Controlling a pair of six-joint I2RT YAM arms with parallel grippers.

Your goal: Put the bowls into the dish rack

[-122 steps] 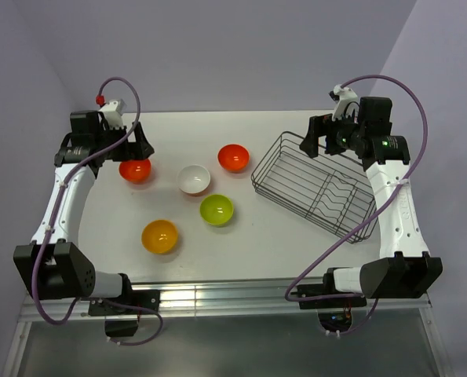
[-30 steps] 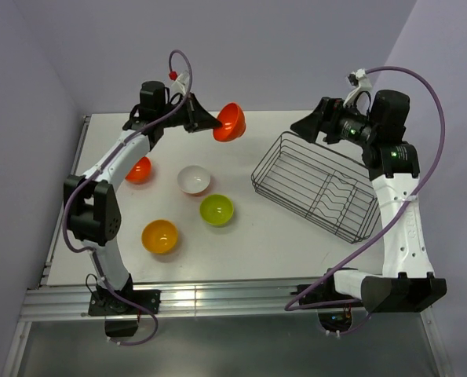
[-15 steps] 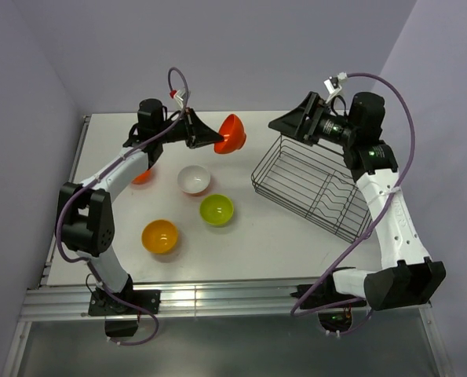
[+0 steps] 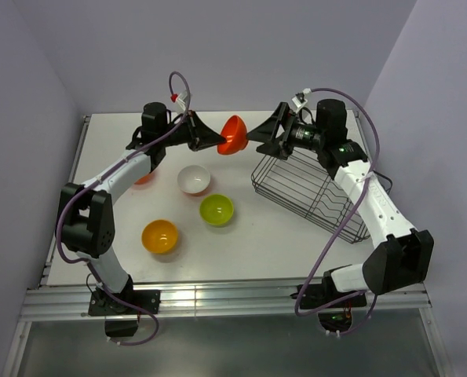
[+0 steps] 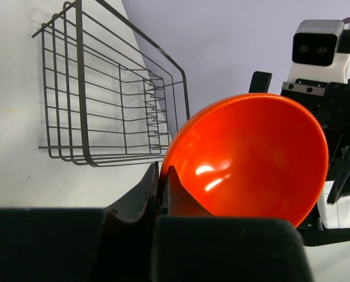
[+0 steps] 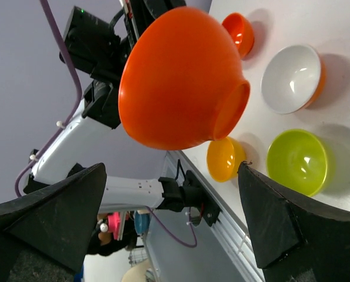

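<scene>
Left wrist view: left gripper (image 5: 162,176) clenched on the rim of a glossy red-orange plastic bowl (image 5: 251,158).
Top external shows it held midair beside the dark grey wire dish rack (image 4: 337,192), just in front of the right gripper (image 4: 258,133), jaws spread wide.

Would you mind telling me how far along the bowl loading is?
Done: nothing yet; the dish rack holds no bowls. In hand: the left gripper pinches one red-orange bowl by its rim in mid-air, with the open right gripper facing it. Left: that bowl plus the white bowl, lime green bowl, yellow-orange bowl and second red-orange bowl on the table.
</scene>
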